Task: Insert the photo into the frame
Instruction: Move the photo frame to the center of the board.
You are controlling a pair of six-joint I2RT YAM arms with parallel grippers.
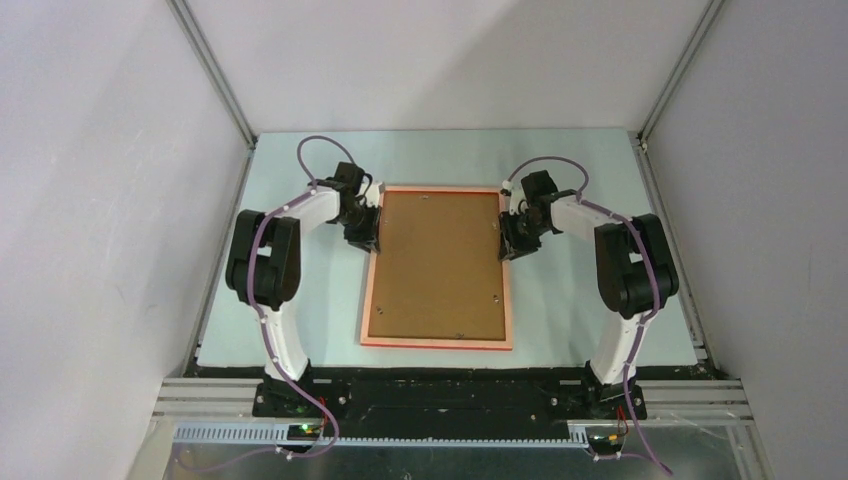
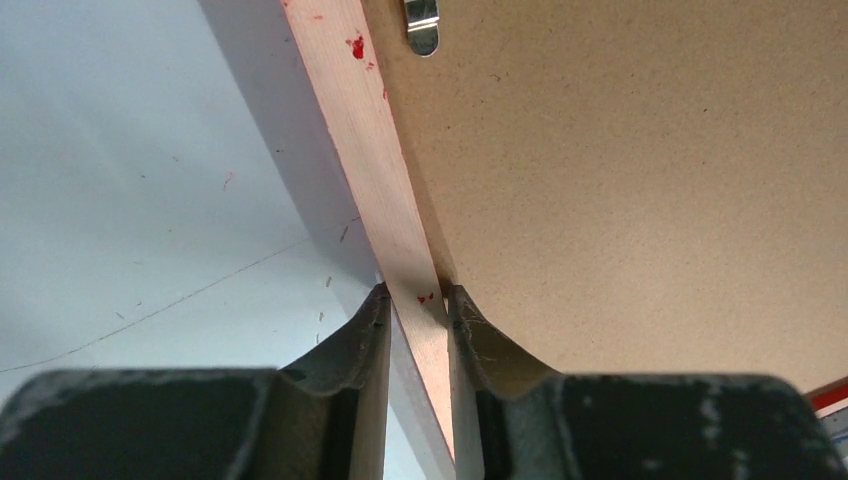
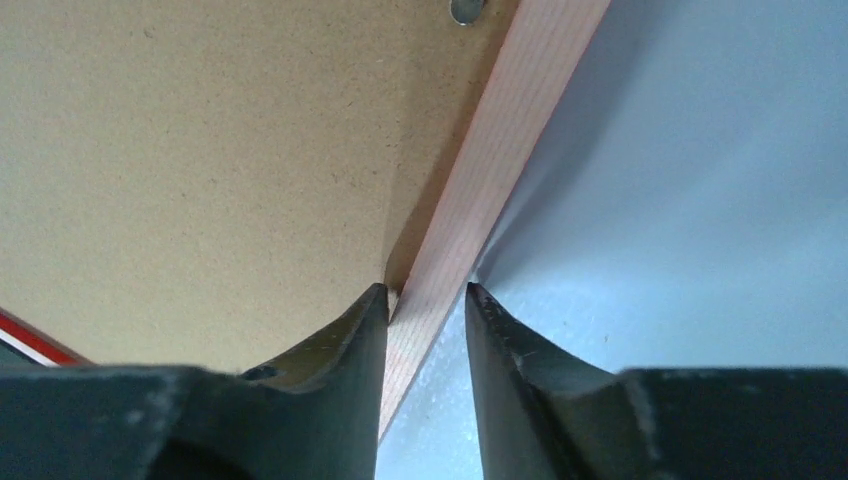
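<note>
Pinching frame (image 1: pixel 437 343) rail, nearly closed: L gripper (image 1: pixel 372 240); opening around the other rail: R gripper (image 1: pixel 506 245); pale-blue table (image 1: pixel 590 300), white walls (image 1: pixel 100 200).

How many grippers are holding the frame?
1. The left gripper holds the frame by its left rail, the right gripper is opening around its right rail, both toward the far end. None hidden.

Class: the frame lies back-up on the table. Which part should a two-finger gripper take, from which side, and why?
A long side rail of the frame, from straight above, one finger outside it, one on the backing board side. The frame lies flat and is wide, but each rail is narrow enough to fit between fingers, as the left gripper and right gripper show.
</note>
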